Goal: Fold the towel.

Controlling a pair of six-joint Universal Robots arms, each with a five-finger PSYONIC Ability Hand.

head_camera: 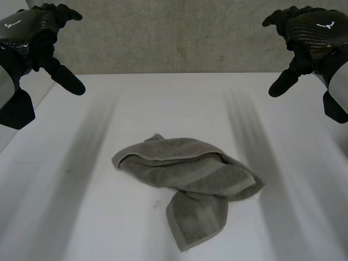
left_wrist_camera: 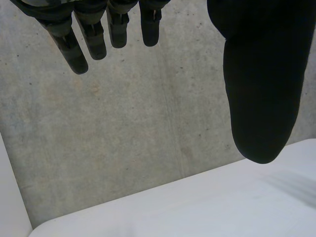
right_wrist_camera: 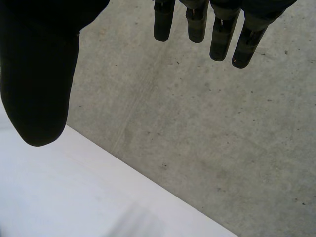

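Nearest to us, the towel [head_camera: 187, 179] lies in a crumpled heap on the white worktop [head_camera: 65, 217], about midway between its left and right edges and closer to the near edge than to the far one. One end trails toward the near edge as a loose flap, and the rest is bunched and rolled over itself behind it, with a hemmed border curling across the top. We see no flat layer and no clean crease, so we judge that the folding has not begun. The cloth has to be spread out flat first, and every fold is left to do.

Farther off and well above the worktop, the left robot hand [head_camera: 32, 32] hangs over the left side and the right robot hand [head_camera: 312, 30] over the right, both well apart from the towel and touching nothing. Each wrist view shows the fingers [left_wrist_camera: 74, 49] straight and side by side, the thumb [left_wrist_camera: 256, 98] standing wide of them, with nothing between. The right one's fingers [right_wrist_camera: 219, 39] and thumb [right_wrist_camera: 39, 89] are spread the same way. Both are empty.

Beyond the far edge stands a bare concrete wall [head_camera: 174, 32].
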